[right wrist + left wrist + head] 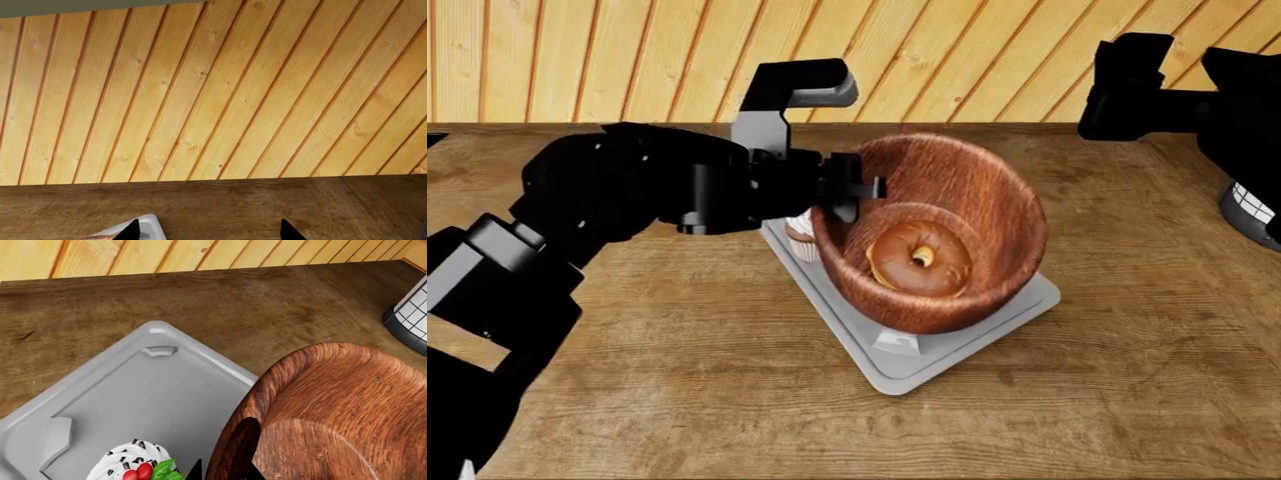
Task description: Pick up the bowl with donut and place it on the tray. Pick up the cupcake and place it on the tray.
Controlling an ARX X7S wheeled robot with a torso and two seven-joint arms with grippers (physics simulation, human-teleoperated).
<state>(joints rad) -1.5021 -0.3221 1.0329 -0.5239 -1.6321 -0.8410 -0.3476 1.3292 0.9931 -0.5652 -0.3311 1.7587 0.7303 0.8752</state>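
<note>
Apparently the task is near its end, though not finished. The cupcake (137, 465) already sits on the tray (180, 405), near one of its ends; in the head view it is mostly hidden behind the left arm and the bowl, with only a bit of wrapper showing. That half of the job looks done.

The bowl (941, 235) is over the tray but tipped steeply on its side, its opening facing the head camera and its lower wall seeming to rest on the tray surface. The left gripper (847, 192) is at the bowl's raised rim, with fingers that appear clamped on the rim's wall, one inside and one outside, though the contact itself is partly hidden. So the bowl is on or just above the tray but has not been set level and let go. What seems to remain is to lower it upright, release it and pull the arm back.

Inside the bowl, the donut (918, 257) lies against the tilted bottom, pressed toward the lower wall. It has not slipped out, but with this tilt it could slide toward the rim.

The right gripper (207, 231) is raised well away, facing the plank wall, its two tips spread apart and holding nothing.

A white wire basket (412, 315) stands on the table (100, 310) beyond the bowl, apart from the tray.
</note>
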